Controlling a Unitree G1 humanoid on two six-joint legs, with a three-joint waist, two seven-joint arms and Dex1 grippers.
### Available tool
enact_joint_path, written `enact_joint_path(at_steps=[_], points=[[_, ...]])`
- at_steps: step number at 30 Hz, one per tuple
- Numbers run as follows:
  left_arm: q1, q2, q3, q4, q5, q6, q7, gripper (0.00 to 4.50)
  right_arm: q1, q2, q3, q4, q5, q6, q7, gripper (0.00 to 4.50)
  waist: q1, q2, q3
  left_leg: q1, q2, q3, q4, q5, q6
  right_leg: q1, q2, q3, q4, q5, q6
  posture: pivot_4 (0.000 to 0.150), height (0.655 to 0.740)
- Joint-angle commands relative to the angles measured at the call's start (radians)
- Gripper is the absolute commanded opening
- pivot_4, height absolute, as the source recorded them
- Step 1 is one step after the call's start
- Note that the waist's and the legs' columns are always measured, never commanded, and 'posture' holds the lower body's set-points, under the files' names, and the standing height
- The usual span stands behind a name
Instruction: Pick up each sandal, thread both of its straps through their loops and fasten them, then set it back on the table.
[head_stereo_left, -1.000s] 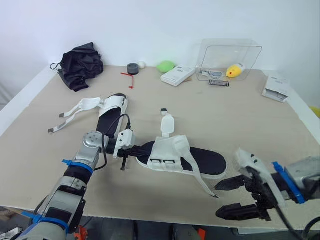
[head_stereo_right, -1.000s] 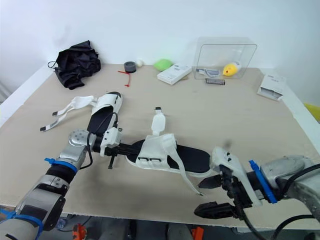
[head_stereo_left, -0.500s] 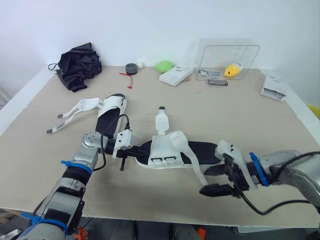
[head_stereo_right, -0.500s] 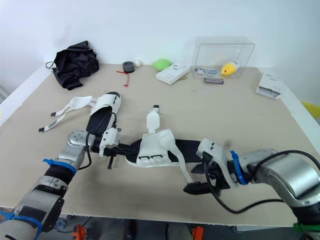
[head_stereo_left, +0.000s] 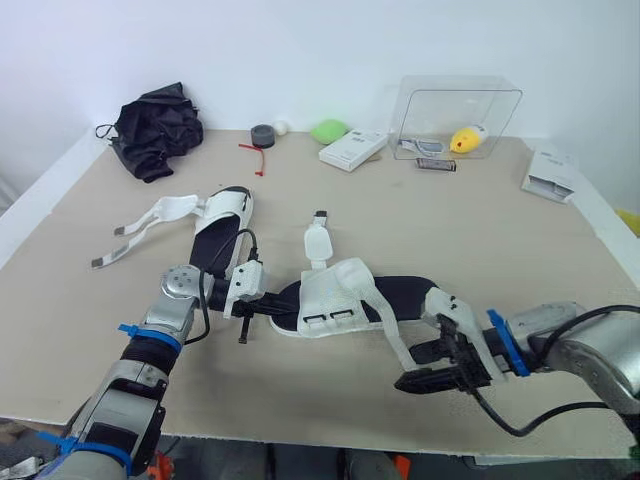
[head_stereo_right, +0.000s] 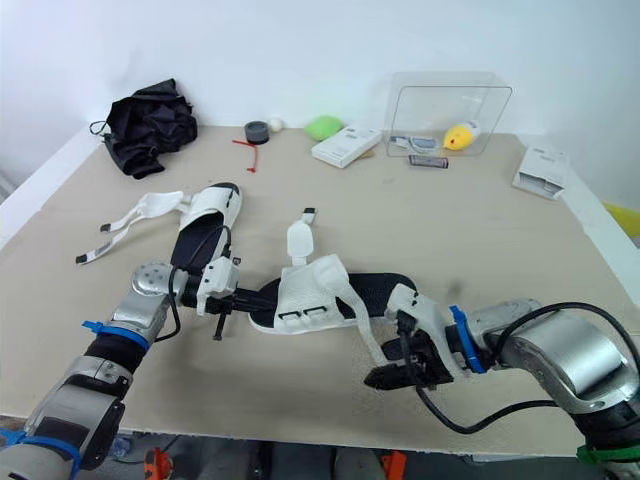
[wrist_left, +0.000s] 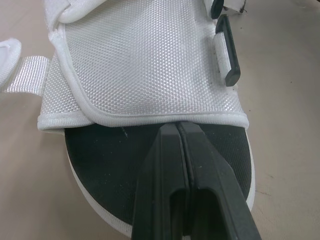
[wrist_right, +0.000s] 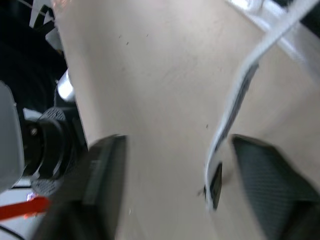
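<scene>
near sandal (head_stereo_left: 345, 300) flat mid counter (head_stereo_left: 500, 230), white woven-mesh upper, black grainy insole, left gripper (head_stereo_left: 268, 305) pinched closed, tips over the insole's end, right gripper (head_stereo_left: 414, 367) spread wide around the thin loose white strap (head_stereo_left: 390, 335), second sandal (head_stereo_left: 222, 215) behind, straps splayed

Two sandals, near sandal (head_stereo_left: 335, 295) and far sandal (head_stereo_left: 225, 212), two white boxes, middle box (head_stereo_left: 353, 150) and right box (head_stereo_left: 552, 175), one black cloth (head_stereo_left: 155, 125), one tape roll (head_stereo_left: 264, 136), one white ball (head_stereo_left: 283, 128), one green lump (head_stereo_left: 329, 131), one clear case (head_stereo_left: 445, 108), one yellow toy (head_stereo_left: 468, 140), one red tie (head_stereo_left: 256, 152)
</scene>
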Motion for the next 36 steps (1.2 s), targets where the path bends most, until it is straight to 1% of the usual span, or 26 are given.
enact_joint_path(at_steps=[1, 2, 3, 4, 5, 12, 15, 17, 19, 21, 22, 23, 25, 28, 29, 31, 33, 36], points=[[0.063, 0.013, -0.073, 0.064, 0.078, 0.039, -0.013, 0.0, -0.063, 0.041, 0.004, 0.04, -0.02, 0.034, -0.052, 1.53, 0.0, 0.0, 0.0, 0.0, 0.0, 0.0, 0.0, 0.0, 0.0, 0.0, 0.0, 0.0, 0.0, 0.0, 0.0, 0.15, 0.74], [0.063, 0.012, -0.073, 0.063, 0.078, 0.04, -0.014, 0.0, -0.079, 0.052, 0.003, 0.047, -0.015, 0.048, -0.058, 0.85, 0.0, 0.0, 0.0, 0.0, 0.0, 0.0, 0.0, 0.0, 0.0, 0.0, 0.0, 0.0, 0.0, 0.0, 0.0, 0.15, 0.74], [0.063, 0.011, -0.074, 0.062, 0.078, 0.04, -0.014, 0.0, -0.089, 0.057, 0.004, 0.05, -0.012, 0.054, -0.058, 0.54, 0.0, 0.0, 0.0, 0.0, 0.0, 0.001, 0.0, 0.0, 0.0, 0.0, 0.0, 0.0, 0.0, 0.0, 0.0, 0.15, 0.74], [0.065, 0.011, -0.075, 0.06, 0.078, 0.041, -0.014, 0.0, -0.094, 0.06, 0.003, 0.047, -0.008, 0.06, -0.058, 0.13, 0.0, 0.0, 0.0, 0.0, 0.0, 0.0, 0.0, 0.0, 0.0, 0.0, 0.0, 0.0, 0.0, 0.0, -0.001, 0.15, 0.74], [0.066, 0.01, -0.075, 0.059, 0.078, 0.042, -0.014, 0.0, -0.097, 0.067, 0.002, 0.043, -0.002, 0.069, -0.061, 0.05, 0.0, 0.0, 0.0, 0.0, 0.0, 0.0, 0.0, 0.0, 0.0, 0.0, 0.0, 0.0, 0.0, 0.001, -0.001, 0.15, 0.74], [0.073, 0.008, -0.076, 0.051, 0.076, 0.045, -0.011, 0.0, -0.068, 0.088, -0.011, 0.021, 0.02, 0.076, -0.053, 0.05, 0.0, 0.0, 0.0, -0.001, 0.0, -0.001, 0.0, 0.0, 0.0, 0.0, 0.001, 0.0, 0.0, 0.001, -0.001, 0.15, 0.74], [0.072, 0.011, -0.075, 0.051, 0.077, 0.044, -0.012, 0.0, -0.097, 0.141, -0.128, 0.008, 0.178, 0.126, -0.019, 0.05, 0.0, 0.0, 0.0, 0.0, 0.0, -0.001, 0.0, 0.0, 0.0, 0.0, 0.001, 0.0, 0.0, 0.0, -0.001, 0.15, 0.74], [0.071, 0.012, -0.075, 0.052, 0.076, 0.044, -0.012, 0.0, -0.143, 0.192, -0.211, 0.028, 0.29, 0.177, -0.038, 0.05, 0.0, 0.0, 0.0, 0.0, 0.0, -0.001, 0.0, 0.0, 0.0, 0.0, 0.002, 0.0, 0.0, 0.001, -0.001, 0.15, 0.74], [0.069, 0.014, -0.074, 0.053, 0.077, 0.044, -0.012, 0.0, -0.245, 0.277, -0.299, 0.121, 0.41, 0.248, -0.122, 0.05, -0.001, 0.0, 0.0, 0.0, 0.001, -0.001, 0.0, 0.0, 0.0, 0.0, 0.003, 0.001, 0.0, 0.001, -0.001, 0.15, 0.74], [0.066, 0.015, -0.074, 0.055, 0.077, 0.043, -0.011, 0.0, -0.328, 0.341, -0.353, 0.208, 0.474, 0.307, -0.21, 0.05, -0.001, 0.0, 0.0, 0.0, 0.002, 0.0, 0.001, 0.0, 0.0, 0.001, 0.003, 0.001, 0.0, 0.002, -0.001, 0.15, 0.74], [0.065, 0.015, -0.074, 0.057, 0.077, 0.043, -0.011, 0.0, -0.372, 0.378, -0.373, 0.261, 0.479, 0.334, -0.263, 0.05, -0.001, -0.001, 0.0, 0.0, 0.002, 0.0, 0.001, 0.0, 0.0, 0.001, 0.003, 0.001, 0.0, 0.005, -0.005, 0.15, 0.74], [0.063, 0.016, -0.074, 0.058, 0.077, 0.043, -0.011, 0.0, -0.41, 0.413, -0.39, 0.309, 0.477, 0.357, -0.319, 0.05, -0.001, -0.002, 0.0, 0.001, 0.003, 0.0, 0.001, 0.0, 0.0, 0.001, 0.003, 0.001, 0.0, 0.006, -0.008, 0.15, 0.74], [0.062, 0.017, -0.075, 0.06, 0.077, 0.043, -0.012, 0.0, -0.479, 0.492, -0.4, 0.41, 0.425, 0.422, -0.441, 0.05, 0.0, -0.001, -0.001, 0.0, 0.003, 0.0, 0.0, 0.0, 0.0, 0.0, 0.003, 0.0, 0.0, 0.007, -0.01, 0.15, 0.74], [0.06, 0.017, -0.076, 0.06, 0.076, 0.044, -0.011, 0.0, -0.516, 0.614, -0.358, 0.547, 0.297, 0.455, -0.667, 0.05, 0.0, -0.001, -0.002, 0.0, 0.005, 0.0, -0.001, 0.0, 0.0, -0.001, 0.004, 0.0, 0.0, 0.006, -0.012, 0.15, 0.74], [0.059, 0.017, -0.077, 0.059, 0.075, 0.044, -0.011, 0.0, -0.514, 0.632, -0.343, 0.567, 0.311, 0.455, -0.704, 0.05, 0.0, 0.0, -0.003, -0.001, 0.005, 0.0, -0.001, 0.0, 0.0, -0.002, 0.005, 0.0, 0.0, 0.006, -0.012, 0.15, 0.74], [0.057, 0.016, -0.077, 0.059, 0.073, 0.044, -0.011, 0.0, -0.504, 0.647, -0.331, 0.567, 0.389, 0.455, -0.742, 0.05, 0.001, 0.0, -0.003, -0.002, 0.005, -0.001, -0.002, 0.0, 0.001, -0.002, 0.007, 0.001, 0.0, 0.007, -0.012, 0.15, 0.74], [0.058, 0.015, -0.072, 0.054, 0.068, 0.036, -0.008, 0.0, -0.48, 0.635, -0.285, 0.576, 0.523, 0.455, -0.795, 0.05, 0.001, 0.001, -0.003, -0.004, 0.005, -0.002, -0.002, 0.0, 0.001, -0.003, 0.008, 0.002, 0.001, 0.007, -0.011, 0.15, 0.74], [0.061, 0.012, -0.066, 0.047, 0.059, 0.03, -0.008, 0.0, -0.475, 0.622, -0.26, 0.606, 0.688, 0.455, -0.901, 0.05, 0.0, 0.001, -0.003, -0.004, 0.005, -0.003, -0.002, 0.0, 0.001, -0.002, 0.009, 0.002, 0.001, 0.007, -0.011, 0.15, 0.74]])
